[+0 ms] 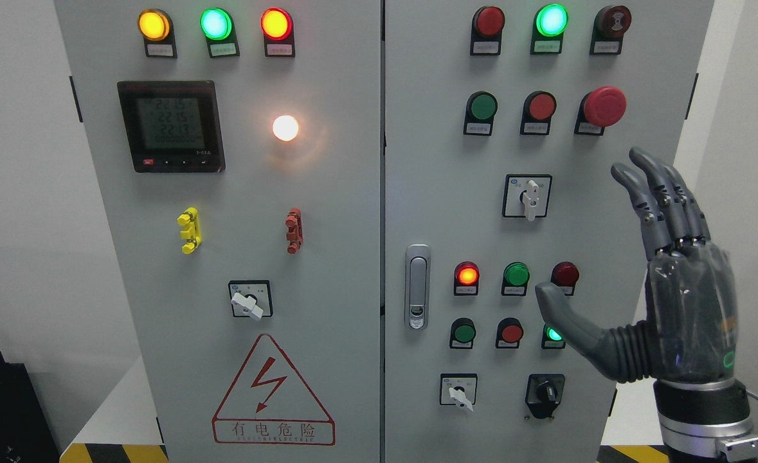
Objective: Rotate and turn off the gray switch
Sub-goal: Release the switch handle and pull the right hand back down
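Note:
A pale gray rotary switch (530, 198) sits on the right cabinet door with its handle pointing straight down. Two similar pale switches show, one low on the right door (460, 393) and one on the left door (248, 301), both with handles angled to the lower right. My right hand (584, 238) is raised in front of the right door, open, fingers (658, 193) pointing up and thumb (562, 308) stretched left. It holds nothing and is to the right of and below the upper switch, apart from it. The left arm is out of view.
The right door carries a black rotary switch (544, 393), a red mushroom button (604, 106), several round buttons and lamps, and a door latch (418, 286). The left door has a meter (170, 125), a lit white lamp (285, 127), and yellow (189, 230) and red (294, 230) handles.

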Robot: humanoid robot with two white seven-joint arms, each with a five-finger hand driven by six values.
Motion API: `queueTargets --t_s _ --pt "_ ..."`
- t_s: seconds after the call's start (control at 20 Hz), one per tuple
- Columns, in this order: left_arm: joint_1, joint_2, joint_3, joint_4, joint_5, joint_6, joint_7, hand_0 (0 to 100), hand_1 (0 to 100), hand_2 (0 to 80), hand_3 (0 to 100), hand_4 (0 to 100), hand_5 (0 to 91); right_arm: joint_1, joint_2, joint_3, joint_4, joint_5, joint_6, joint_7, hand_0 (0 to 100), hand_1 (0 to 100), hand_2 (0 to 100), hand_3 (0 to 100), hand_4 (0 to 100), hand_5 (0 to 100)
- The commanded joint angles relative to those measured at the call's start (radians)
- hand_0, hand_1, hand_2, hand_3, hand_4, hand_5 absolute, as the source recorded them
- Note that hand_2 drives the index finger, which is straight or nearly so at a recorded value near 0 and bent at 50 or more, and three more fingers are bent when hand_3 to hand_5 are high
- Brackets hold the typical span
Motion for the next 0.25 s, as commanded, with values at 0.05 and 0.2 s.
queueTargets --t_s 0.05,0.2 --pt "0.0 0.0 0.032 0.023 -0.008 0.001 0.0 12 39 0.0 0 0 0.0 0.002 0.004 -0.022 -0.013 0.0 0.006 0.0 6 31 0 0 0 0" --pt "0.0 0.0 0.032 0.023 -0.008 0.001 0.001 12 39 0.0 0 0 0.0 0.002 0.004 -0.024 -0.013 0.0 0.006 -0.001 6 33 0 0 0 0"
